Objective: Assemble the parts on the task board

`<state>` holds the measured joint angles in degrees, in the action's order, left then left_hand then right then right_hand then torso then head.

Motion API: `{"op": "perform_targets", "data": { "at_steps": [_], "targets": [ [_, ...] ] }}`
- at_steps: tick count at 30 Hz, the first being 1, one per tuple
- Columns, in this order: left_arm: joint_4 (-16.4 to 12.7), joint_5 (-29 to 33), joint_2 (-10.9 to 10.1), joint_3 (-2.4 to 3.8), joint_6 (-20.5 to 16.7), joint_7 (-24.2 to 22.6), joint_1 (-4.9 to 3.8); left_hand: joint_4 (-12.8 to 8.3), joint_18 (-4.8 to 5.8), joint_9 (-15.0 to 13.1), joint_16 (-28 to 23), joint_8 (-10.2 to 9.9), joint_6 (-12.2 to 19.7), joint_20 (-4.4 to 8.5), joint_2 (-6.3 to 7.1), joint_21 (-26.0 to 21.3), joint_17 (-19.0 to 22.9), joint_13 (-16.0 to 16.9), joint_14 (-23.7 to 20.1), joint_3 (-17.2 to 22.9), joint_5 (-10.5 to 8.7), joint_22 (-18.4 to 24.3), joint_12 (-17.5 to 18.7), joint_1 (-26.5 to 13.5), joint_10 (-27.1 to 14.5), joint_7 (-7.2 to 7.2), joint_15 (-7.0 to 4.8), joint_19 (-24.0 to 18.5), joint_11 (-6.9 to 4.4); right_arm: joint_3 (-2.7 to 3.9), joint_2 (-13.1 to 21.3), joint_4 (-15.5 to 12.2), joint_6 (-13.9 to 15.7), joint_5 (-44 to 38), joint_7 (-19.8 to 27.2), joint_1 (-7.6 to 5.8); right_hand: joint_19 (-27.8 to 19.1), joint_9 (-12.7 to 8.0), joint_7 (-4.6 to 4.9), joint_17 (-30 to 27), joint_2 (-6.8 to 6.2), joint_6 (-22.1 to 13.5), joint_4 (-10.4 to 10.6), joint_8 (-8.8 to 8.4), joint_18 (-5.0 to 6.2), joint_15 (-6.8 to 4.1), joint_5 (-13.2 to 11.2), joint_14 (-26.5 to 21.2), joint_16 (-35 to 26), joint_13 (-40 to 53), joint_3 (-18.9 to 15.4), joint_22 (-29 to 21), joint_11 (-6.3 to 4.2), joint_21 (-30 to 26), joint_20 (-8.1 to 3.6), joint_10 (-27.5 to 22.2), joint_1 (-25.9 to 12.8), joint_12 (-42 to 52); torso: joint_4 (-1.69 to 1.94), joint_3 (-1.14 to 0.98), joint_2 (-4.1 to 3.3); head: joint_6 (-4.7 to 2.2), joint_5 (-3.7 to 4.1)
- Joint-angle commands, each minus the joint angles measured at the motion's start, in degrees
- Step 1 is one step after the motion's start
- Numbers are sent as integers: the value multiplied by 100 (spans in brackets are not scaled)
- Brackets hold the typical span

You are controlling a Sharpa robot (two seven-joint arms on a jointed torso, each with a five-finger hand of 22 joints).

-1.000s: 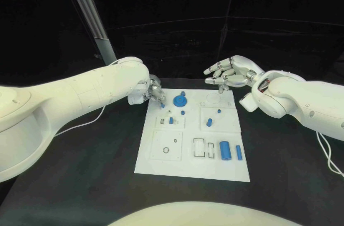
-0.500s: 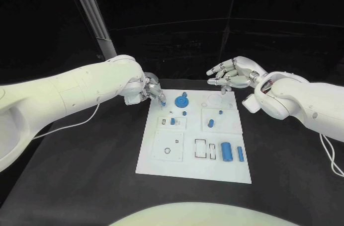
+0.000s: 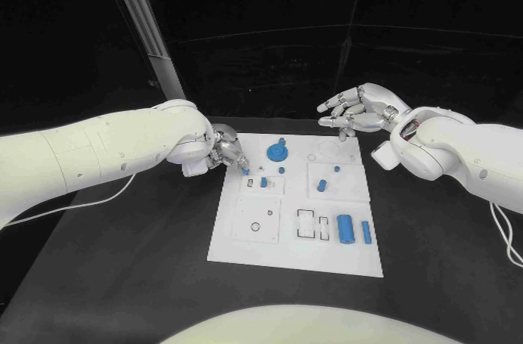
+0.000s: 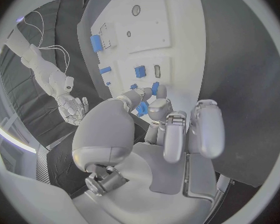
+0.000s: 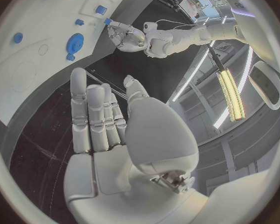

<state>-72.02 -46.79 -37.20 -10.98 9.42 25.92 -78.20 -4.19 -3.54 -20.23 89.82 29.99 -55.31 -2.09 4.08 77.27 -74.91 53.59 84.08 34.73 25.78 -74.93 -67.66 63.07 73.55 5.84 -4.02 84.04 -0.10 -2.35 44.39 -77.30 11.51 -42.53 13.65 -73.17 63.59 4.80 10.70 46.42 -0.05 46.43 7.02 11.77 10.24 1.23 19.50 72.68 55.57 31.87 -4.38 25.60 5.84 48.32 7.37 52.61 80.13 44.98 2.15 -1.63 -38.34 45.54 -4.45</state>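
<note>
Task board (image 3: 286, 234) bears blue parts (image 3: 345, 228) in recesses.

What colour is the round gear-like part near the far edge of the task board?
Blue. The round part stands out against the white task board, clearest in the head view.

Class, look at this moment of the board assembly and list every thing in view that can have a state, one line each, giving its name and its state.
left hand: pinching a small blue part at the fingertips, over the board's far left corner
right hand: holding nothing, fingers apart, raised beyond the board's far edge
task board: lying flat on the black table
blue gear: on the board
blue cylinder: lying on its side on the board
</note>
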Motion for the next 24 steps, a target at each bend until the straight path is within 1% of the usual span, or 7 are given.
{"op": "perform_targets", "data": {
  "at_steps": [1,5,11,14,17,19,24],
  "targets": [
    [-194,114,-68,-55,-731,175,9,-322,23,-163,18,40,-332,38,57,31,-1509,24,592,361,35,-432,-40,25,185,-282,-51,53,-125,3,4,-1,-27,1,31,-10,-39,-1,11,-9,19,-41,34,39,26,17,30,-41,31,-5,-10,6,6,-22,-16,-49,-40,39,8,7,0,19,-7],
    [-428,35,-154,-131,-1036,206,34,-324,25,-171,18,41,-343,41,72,40,-1509,33,592,386,40,-441,-42,16,198,-286,-55,59,-130,3,6,-1,-29,1,33,-10,-39,-1,11,-9,19,-41,34,39,26,17,30,-41,31,-5,-10,6,6,-22,-16,-49,-40,39,-10,1,-4,40,-23],
    [-617,-125,-214,-183,-1256,211,81,-328,26,-179,18,40,-352,44,86,44,-1509,46,592,412,44,-445,-47,11,211,-289,-58,63,-133,2,9,1,-30,1,34,-10,-41,0,12,-13,21,-52,39,51,26,19,34,-45,38,-20,-5,8,8,-22,-14,-55,-34,48,-7,5,-5,68,-14],
    [-701,-268,-236,-195,-1316,211,103,-329,27,-183,18,40,-355,46,93,48,-1509,47,592,426,46,-449,-45,7,215,-290,-60,66,-135,2,8,3,-32,1,36,-9,-41,0,12,-13,21,-52,39,51,26,19,34,-45,38,-20,-5,8,8,-22,-14,-55,-34,48,-6,8,-10,74,-13],
    [-756,-352,-250,-200,-1321,239,114,-329,27,-183,18,40,-355,46,93,48,-1509,47,592,426,46,-449,-45,7,215,-290,-60,66,-135,2,4,6,-35,1,37,-9,-41,0,12,-13,21,-52,39,51,26,19,34,-45,38,-20,-5,8,8,-22,-14,-55,-34,48,-10,6,-8,88,-12],
    [-783,-419,-258,-203,-1292,271,119,-330,28,-188,18,38,-360,48,101,51,-1509,48,592,445,49,-452,-43,3,220,-292,-63,69,-137,2,2,7,-36,1,37,-9,-41,0,12,-13,21,-52,39,51,26,19,34,-45,38,-20,-5,8,8,-22,-14,-55,-34,48,-13,2,-7,94,-12],
    [-822,-539,-270,-205,-1129,350,125,-332,28,-191,18,38,-363,50,108,52,-1509,62,592,457,52,-453,-49,1,228,-293,-65,70,-138,2,-3,12,-42,1,39,-8,-41,0,12,-13,21,-52,39,51,26,19,34,-45,38,-20,-5,8,8,-22,-14,-55,-34,48,-8,4,-4,114,-6]
  ]
}}
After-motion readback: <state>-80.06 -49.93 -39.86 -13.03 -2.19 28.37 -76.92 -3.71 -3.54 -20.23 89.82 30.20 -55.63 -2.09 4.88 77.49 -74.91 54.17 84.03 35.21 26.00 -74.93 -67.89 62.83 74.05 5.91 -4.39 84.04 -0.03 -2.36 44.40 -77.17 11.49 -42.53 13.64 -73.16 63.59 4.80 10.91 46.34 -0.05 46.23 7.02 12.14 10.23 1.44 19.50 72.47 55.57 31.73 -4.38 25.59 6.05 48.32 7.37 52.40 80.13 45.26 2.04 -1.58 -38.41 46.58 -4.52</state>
